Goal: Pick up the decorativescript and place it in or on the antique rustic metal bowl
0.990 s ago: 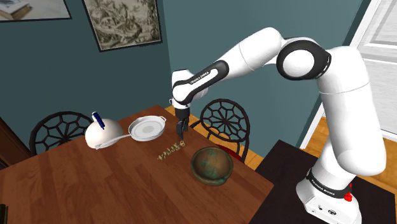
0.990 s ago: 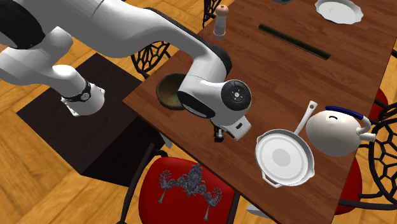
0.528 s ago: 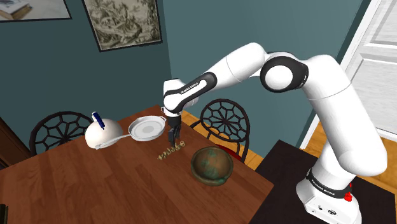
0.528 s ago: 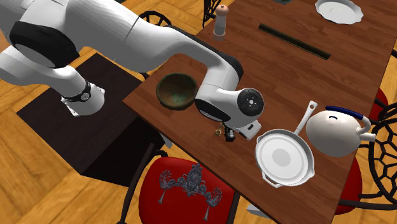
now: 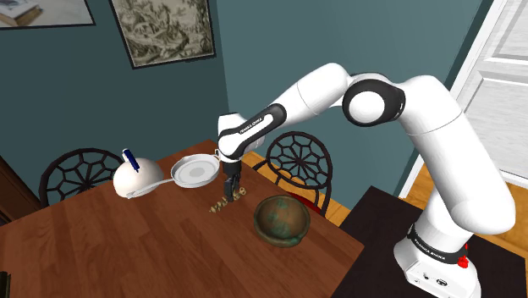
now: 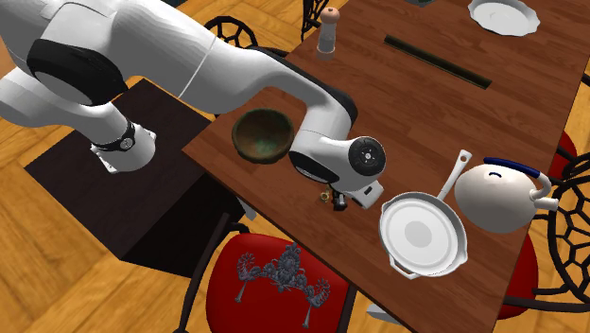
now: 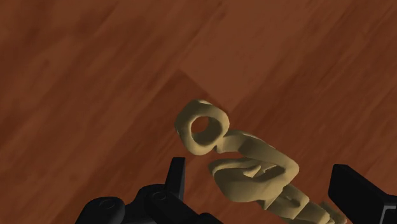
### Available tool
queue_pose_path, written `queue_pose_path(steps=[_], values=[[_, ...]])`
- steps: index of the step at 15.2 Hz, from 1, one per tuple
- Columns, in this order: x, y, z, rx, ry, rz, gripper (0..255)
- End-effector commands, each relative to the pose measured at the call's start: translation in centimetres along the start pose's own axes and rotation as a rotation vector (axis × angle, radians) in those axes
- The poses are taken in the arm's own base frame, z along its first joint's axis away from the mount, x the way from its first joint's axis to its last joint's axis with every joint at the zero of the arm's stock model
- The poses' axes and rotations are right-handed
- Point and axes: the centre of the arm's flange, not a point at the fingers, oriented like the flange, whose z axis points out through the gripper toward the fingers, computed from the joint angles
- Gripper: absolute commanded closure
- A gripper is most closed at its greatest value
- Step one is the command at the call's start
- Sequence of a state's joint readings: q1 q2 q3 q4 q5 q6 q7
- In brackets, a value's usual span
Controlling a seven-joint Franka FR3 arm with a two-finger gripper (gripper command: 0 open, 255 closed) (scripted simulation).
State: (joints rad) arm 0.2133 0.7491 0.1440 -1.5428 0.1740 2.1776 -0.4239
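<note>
The decorative script (image 7: pixel 248 167) is a small tan piece of looped lettering lying flat on the brown wooden table (image 5: pixel 127 245). In the shoulder view the script (image 5: pixel 225 202) lies just left of the bowl. My gripper (image 7: pixel 264 191) is open and low over it, one black finger (image 7: pixel 176 181) on each side, the ring-shaped end sticking out ahead of them. The gripper (image 5: pixel 228 191) points straight down at the script's middle. The rusty green-brown metal bowl (image 5: pixel 282 218) sits upright near the table corner. From the second exterior view, the script (image 6: pixel 324 197) peeks out beside the gripper (image 6: pixel 338 201), near the bowl (image 6: pixel 262 134).
A white frying pan (image 5: pixel 194 173) and a white kettle with a blue handle (image 5: pixel 135 176) stand behind the script. Black wire-back chairs (image 5: pixel 300 161) ring the table. A pepper mill (image 6: pixel 327 31), a dark strip (image 6: pixel 437 61) and a plate (image 6: pixel 504 16) sit farther off.
The arm has swung toward the pan side and lowered, so the gripper has come down from above the table to just over the script. The script and the bowl have stayed put.
</note>
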Motion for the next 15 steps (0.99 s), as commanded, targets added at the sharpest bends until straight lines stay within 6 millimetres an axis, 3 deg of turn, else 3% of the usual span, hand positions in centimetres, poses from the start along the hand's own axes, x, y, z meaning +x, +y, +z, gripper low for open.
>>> queue_pose_path(steps=[1, 4, 5, 15], values=[[0.02, -0.01, 0.04, 0.0, 0.0, 0.0, 0], [0.02, -0.01, 0.04, 0.0, 0.0, 0.0, 0], [0.02, -0.01, 0.04, 0.0, 0.0, 0.0, 255], [0.01, -0.15, -0.47, 0.0, 0.0, 0.0, 255]])
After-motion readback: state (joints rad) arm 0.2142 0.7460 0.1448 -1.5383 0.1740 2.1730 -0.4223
